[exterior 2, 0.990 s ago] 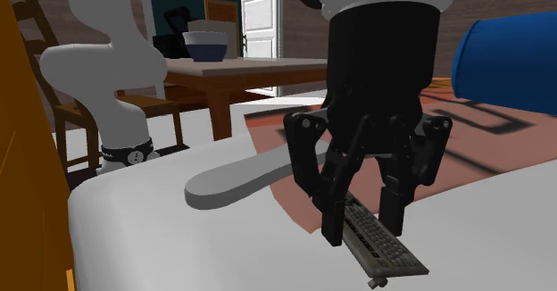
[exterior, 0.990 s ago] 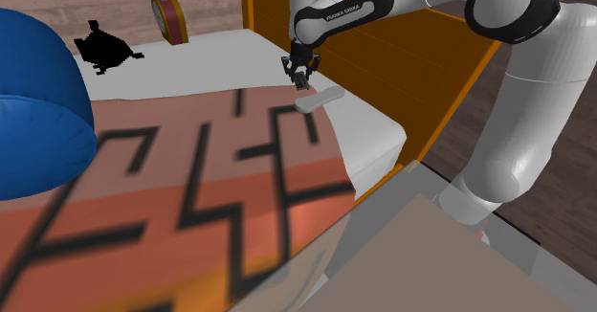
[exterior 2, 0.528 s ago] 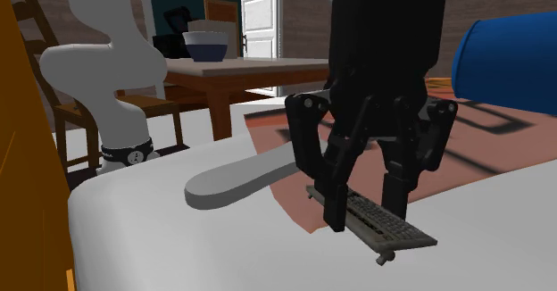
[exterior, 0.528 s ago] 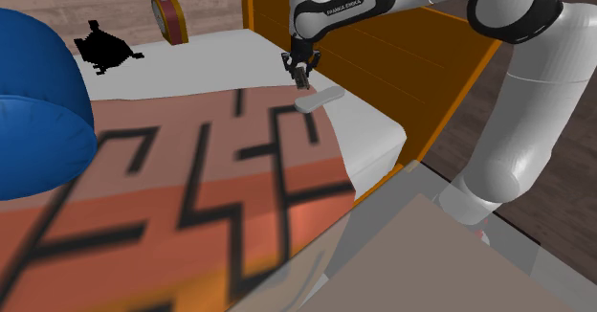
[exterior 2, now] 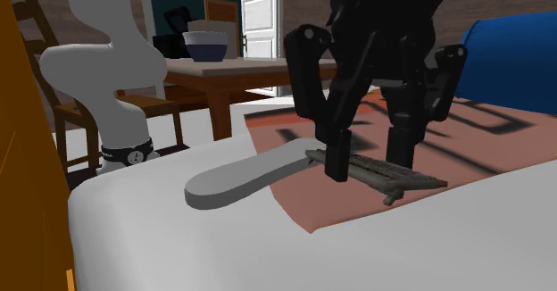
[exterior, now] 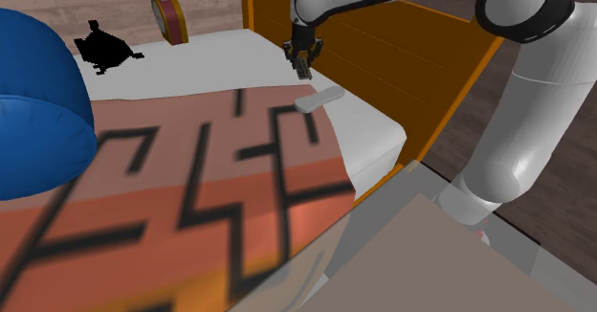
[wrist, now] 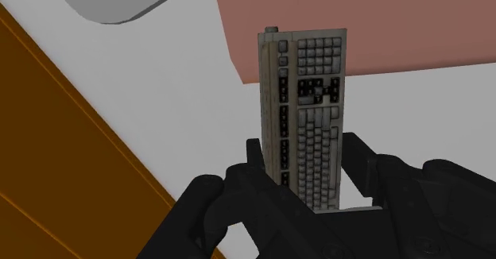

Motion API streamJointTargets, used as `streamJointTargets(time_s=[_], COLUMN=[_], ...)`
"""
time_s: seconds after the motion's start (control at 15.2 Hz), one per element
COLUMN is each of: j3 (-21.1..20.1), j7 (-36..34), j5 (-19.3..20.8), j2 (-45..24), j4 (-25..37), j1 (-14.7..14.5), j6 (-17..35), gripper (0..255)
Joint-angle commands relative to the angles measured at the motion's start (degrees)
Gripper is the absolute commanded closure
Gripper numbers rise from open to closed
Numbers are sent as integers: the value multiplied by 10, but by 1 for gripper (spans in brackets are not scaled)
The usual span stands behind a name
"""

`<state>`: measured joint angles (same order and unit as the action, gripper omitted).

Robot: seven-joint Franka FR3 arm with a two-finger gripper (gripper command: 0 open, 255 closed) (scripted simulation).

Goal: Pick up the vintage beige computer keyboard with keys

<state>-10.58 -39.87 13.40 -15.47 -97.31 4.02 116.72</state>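
I have the gripper [exterior 2: 369, 162] clamped on the keyboard [exterior 2: 379, 171], one black finger on each long edge, near one end of it. In the wrist view the keyboard [wrist: 306, 114] runs straight out from between the fingers [wrist: 254, 166]. It is beige-grey, with rows of pale keys and a few dark ones (the dark ones sit in a cluster toward the far end and in a line down the left side).

The keyboard hangs in the air over the bed [exterior 2: 223, 245]. Its near end is above the white sheet and its far end is over the edge of the reddish blanket [wrist: 381, 19]. From the second exterior view it lies nearly level, tilted a little.

A flat grey paddle-shaped thing [exterior 2: 236, 178] lies on the sheet just beside the blanket's corner, apart from the keyboard. In the shoulder view the gripper [exterior: 302, 63] sits above that grey piece [exterior: 319, 98], close to the orange wooden board [exterior: 383, 61] along the bed's side. A blue cushion [exterior: 33, 90] lies at the far end of the blanket [exterior: 191, 195].
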Motion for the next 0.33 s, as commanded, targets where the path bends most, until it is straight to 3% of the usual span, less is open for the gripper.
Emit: streamJointTargets(time_s=[0.0,0.26], j3=[0,-1], j7=[4,7], j5=[-2,-4], j2=[2,5], j4=[14,27], j1=[0,0], j6=[-16,-31], gripper=[255,255])
